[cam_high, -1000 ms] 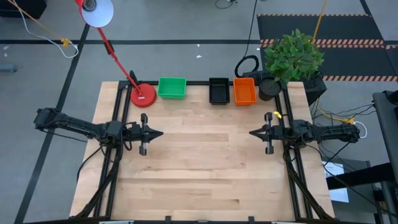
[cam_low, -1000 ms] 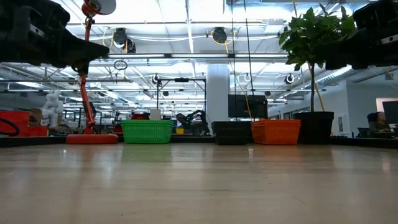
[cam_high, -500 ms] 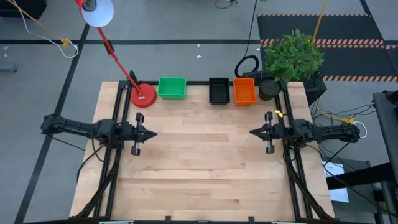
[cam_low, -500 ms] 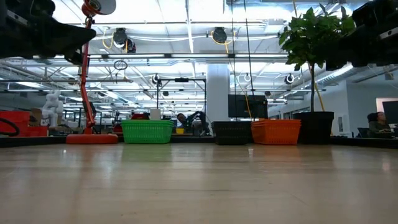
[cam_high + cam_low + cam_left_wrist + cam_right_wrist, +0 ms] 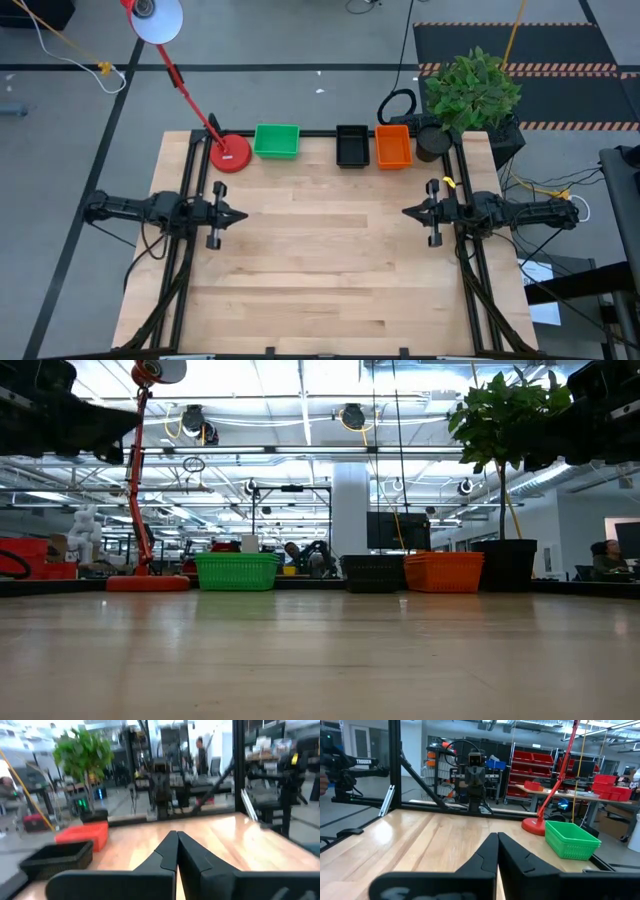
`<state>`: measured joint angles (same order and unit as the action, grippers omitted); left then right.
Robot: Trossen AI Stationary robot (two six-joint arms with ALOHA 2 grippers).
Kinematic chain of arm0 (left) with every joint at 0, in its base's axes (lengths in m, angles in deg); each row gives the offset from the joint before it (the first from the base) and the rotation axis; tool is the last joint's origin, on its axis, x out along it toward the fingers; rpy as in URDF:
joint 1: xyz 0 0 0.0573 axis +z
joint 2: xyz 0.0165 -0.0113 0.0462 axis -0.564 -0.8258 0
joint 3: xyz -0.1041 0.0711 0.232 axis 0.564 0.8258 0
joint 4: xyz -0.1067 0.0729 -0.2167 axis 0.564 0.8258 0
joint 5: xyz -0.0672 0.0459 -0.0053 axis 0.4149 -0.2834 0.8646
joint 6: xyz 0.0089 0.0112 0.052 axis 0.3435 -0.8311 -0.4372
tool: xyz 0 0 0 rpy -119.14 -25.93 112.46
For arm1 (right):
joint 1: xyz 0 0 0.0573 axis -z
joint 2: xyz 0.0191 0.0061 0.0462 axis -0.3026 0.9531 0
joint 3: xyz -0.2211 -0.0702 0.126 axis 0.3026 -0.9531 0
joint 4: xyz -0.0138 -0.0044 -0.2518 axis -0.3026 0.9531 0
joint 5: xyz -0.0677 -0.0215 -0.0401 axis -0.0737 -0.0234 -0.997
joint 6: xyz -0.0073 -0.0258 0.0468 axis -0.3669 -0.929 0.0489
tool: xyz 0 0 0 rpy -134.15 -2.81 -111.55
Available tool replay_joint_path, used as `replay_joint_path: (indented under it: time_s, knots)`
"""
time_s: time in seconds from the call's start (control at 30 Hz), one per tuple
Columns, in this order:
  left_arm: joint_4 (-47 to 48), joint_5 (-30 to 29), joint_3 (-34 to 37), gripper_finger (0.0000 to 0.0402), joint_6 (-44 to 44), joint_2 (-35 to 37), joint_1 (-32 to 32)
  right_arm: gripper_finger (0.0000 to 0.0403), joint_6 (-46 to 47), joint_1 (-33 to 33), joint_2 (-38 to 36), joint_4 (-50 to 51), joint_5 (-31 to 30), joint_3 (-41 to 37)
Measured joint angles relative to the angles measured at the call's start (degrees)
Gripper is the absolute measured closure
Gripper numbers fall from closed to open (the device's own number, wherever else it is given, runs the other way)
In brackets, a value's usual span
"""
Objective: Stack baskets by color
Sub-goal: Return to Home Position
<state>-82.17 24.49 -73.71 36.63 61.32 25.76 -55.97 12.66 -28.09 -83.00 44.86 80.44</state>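
Green baskets [image 5: 277, 141], black baskets [image 5: 352, 146] and orange baskets [image 5: 393, 147] are sitting sorted in a row along the tabletop's [image 5: 320, 270] far edge, black and orange just beside each other. We are holding the left gripper [image 5: 240, 215] and right gripper [image 5: 406, 212] pinched closed, empty, at opposite sides, well apart from them. We are judging these baskets light, thin-walled and springy, best pinched over 1 rim wall.

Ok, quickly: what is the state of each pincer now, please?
Left pincer: closed, holding nothing.
Right pincer: closed, holding nothing.
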Motion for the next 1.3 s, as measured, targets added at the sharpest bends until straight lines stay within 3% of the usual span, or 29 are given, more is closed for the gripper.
replay_joint_path:
  time_s: [0.27,0.73,1.3]
  knots:
    - [4.9,0.0,0.0,0.0394,1.2,0.0,0.0,0.0403,0.0,0.0,0.0,-0.1,0.0,0.0]
    - [4.8,-0.1,0.0,0.0366,-0.5,0.0,0.0,0.0403,0.0,0.0,0.0,-0.1,0.0,0.0]
    - [4.7,-0.1,0.0,0.0366,-0.5,-0.2,0.0,0.0403,0.0,0.0,0.0,-0.1,0.0,0.0]
